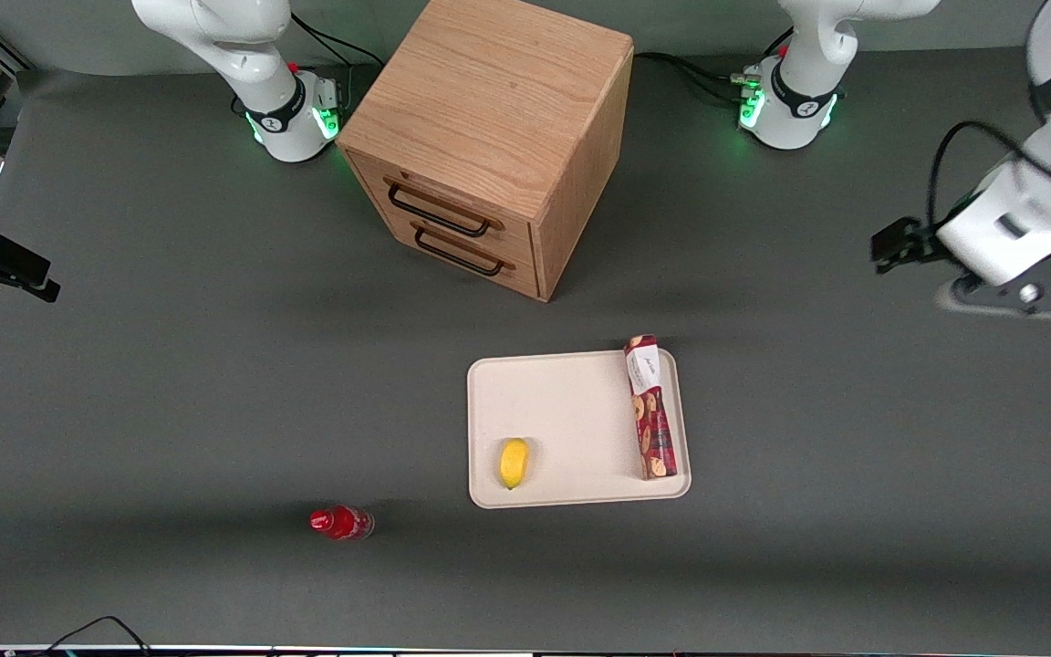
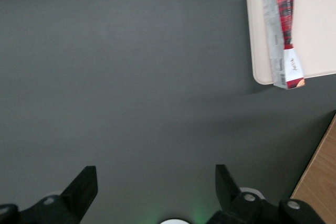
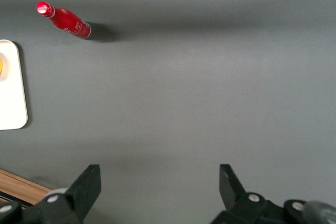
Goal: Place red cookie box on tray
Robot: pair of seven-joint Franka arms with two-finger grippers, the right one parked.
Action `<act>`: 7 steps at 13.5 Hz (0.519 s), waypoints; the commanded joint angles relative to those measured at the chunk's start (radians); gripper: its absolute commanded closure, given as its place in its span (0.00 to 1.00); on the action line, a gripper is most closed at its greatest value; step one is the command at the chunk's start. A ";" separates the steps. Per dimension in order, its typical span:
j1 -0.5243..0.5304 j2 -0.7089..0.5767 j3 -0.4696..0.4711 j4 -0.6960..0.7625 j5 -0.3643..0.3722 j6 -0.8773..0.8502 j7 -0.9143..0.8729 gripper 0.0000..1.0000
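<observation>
No text, brand, number or sign can be read with any certainty. The red cookie box [image 1: 650,407], lying on the tray [image 1: 571,401], carries a short dark script on its white end section, but the letters cannot be made out; in the left wrist view the same box [image 2: 284,32] shows fine grey print along one long side, too small to read. The red bottle [image 1: 341,523] on the counter [image 1: 170,383] bears a faint pale mark on its body, also illegible, and it stays so in the right wrist view [image 3: 65,20]. The open gripper [image 2: 156,187], held above bare counter toward the working arm's end, shows no lettering.
</observation>
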 commanded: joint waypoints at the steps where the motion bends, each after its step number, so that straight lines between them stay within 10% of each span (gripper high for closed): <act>1: -0.014 -0.140 0.039 -0.202 -0.010 0.110 0.013 0.00; 7: -0.019 -0.232 0.051 -0.359 -0.016 0.244 0.013 0.00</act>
